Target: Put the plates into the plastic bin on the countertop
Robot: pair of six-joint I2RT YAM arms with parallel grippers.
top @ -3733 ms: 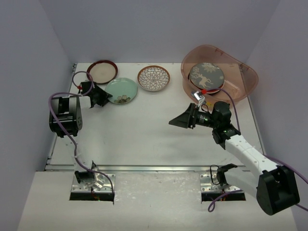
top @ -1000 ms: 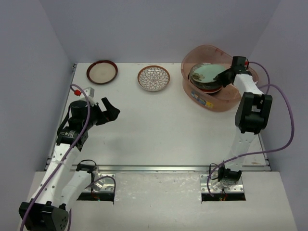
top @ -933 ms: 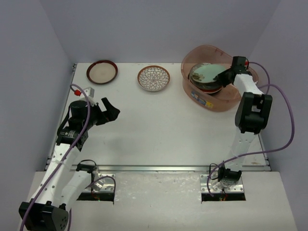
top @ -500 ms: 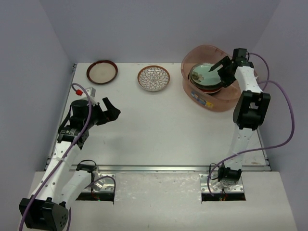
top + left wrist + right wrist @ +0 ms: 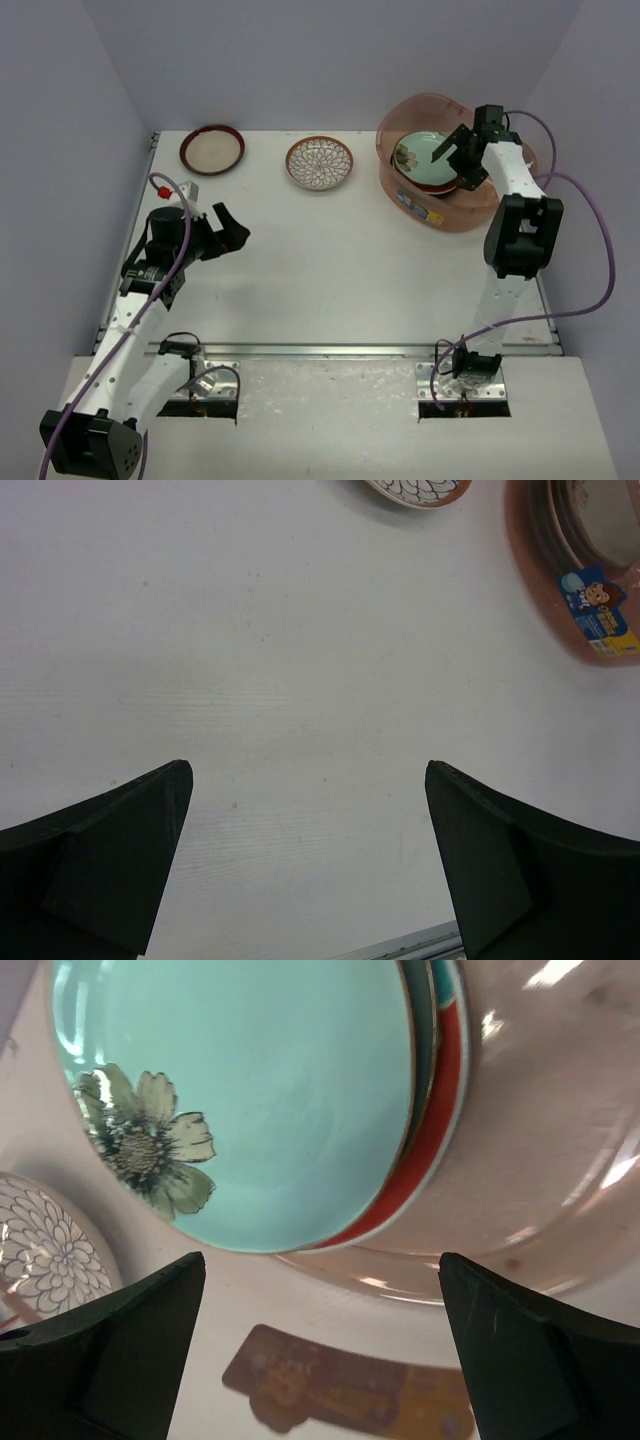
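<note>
White worktop (image 5: 330,270) fills the top view between pale walls. In its upper right stands the large translucent pinkish-orange plastic bin (image 5: 462,214). The mint-green round plate with a painted flower (image 5: 423,157) lies inside it, face up, on a stack whose next plate shows a red and teal rim (image 5: 441,1130).

The plate is round, so it has no long axis of its own. Its flower sits toward the left of the plate in the top view, and it looks close to level on the stack, though a slight tilt cannot be ruled out. The bin's longer axis runs roughly left to right, with its label on the near wall.

The right gripper (image 5: 458,162) hovers inside the bin over the plate with its fingers wide apart and nothing between them. To finish this step well, it should rise straight up past the high wall before swinging away, so a finger does not catch the plate's rim or nudge the bin.

At the upper left, a brown lattice-patterned plate (image 5: 319,162) and a dark-rimmed cream plate (image 5: 212,149) lie outside the bin. The left gripper (image 5: 228,232) hangs at centre left over bare worktop, fingers apart and empty.
</note>
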